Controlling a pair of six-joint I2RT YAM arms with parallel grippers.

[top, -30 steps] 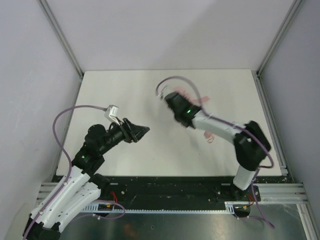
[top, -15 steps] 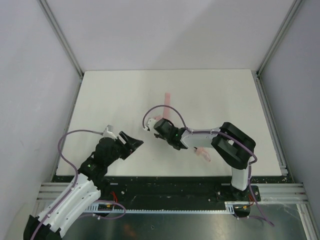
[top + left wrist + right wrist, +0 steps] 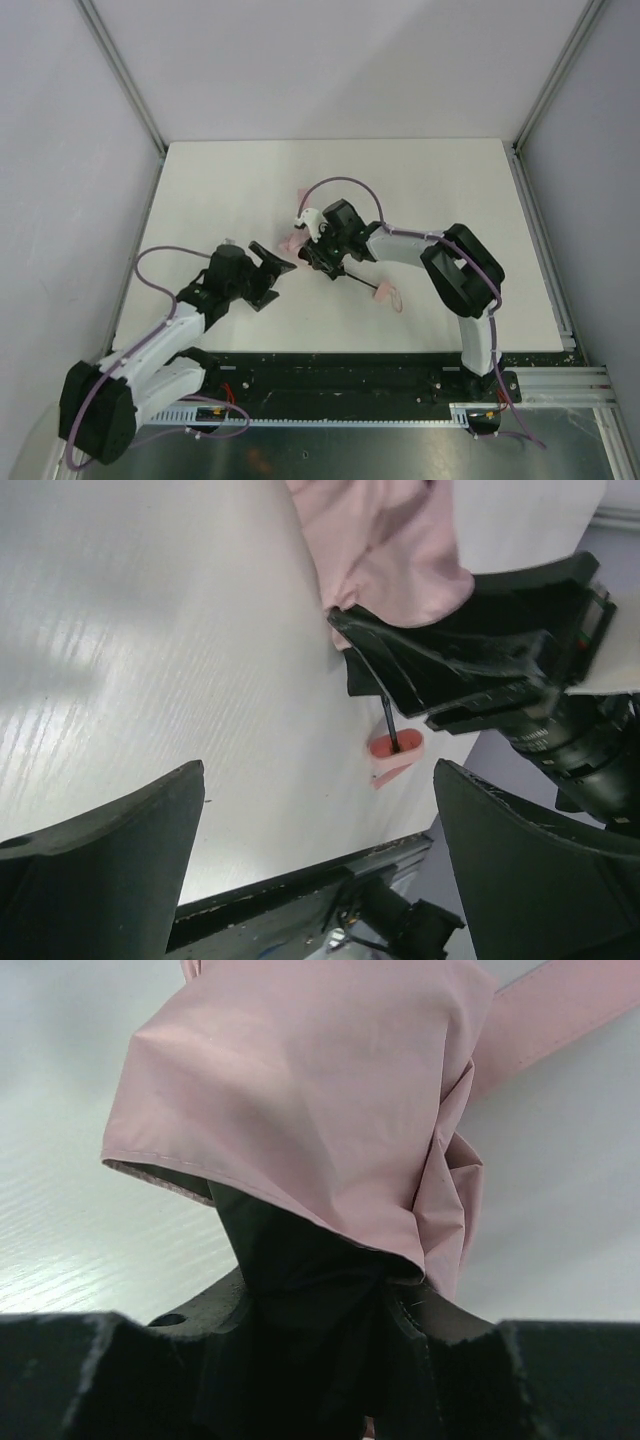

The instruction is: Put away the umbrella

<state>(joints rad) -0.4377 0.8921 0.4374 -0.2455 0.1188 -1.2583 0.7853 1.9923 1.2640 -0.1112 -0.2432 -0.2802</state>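
A white table (image 3: pixel 220 180) sits between pale walls (image 3: pixel 330 60), with a metal rail (image 3: pixel 560 382), seemingly slotted, along its near edge.

White arm shells (image 3: pixel 400 243) with black joints (image 3: pixel 462 282); looping mauve cables (image 3: pixel 345 180); matte black wedge-shaped fingers (image 3: pixel 100 870)

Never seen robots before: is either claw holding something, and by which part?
Right claw grips the umbrella by its bunched fabric; left claw is open and empty.
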